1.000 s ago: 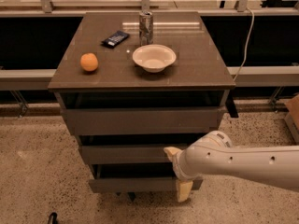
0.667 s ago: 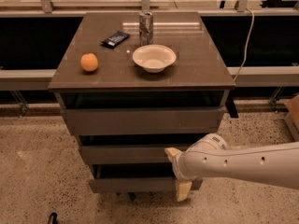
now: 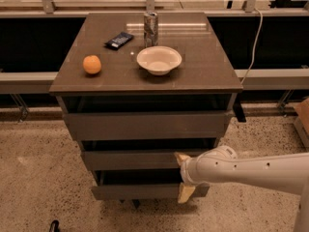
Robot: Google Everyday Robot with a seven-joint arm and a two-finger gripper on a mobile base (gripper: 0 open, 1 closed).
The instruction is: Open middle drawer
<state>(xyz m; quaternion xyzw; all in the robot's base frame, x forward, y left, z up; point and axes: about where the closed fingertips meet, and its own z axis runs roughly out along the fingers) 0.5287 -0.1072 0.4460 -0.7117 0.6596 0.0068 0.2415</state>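
Observation:
The middle drawer is the central grey-brown front of the three stacked under the cabinet top, with a dark gap above it. My gripper sits at the drawer's right end on a white arm that comes in from the right. Its two tan fingers stand apart, one above the other. The upper fingertip is at the drawer front's top edge. The lower one hangs in front of the bottom drawer. I see nothing clamped between them.
The top drawer is above. On the cabinet top sit an orange, a white bowl, a can and a dark packet. A cable hangs at the right. Speckled floor surrounds the cabinet.
The gripper has stayed at the right end of the middle drawer but has moved lower and a little sideways. The drawer fronts stand where they were.

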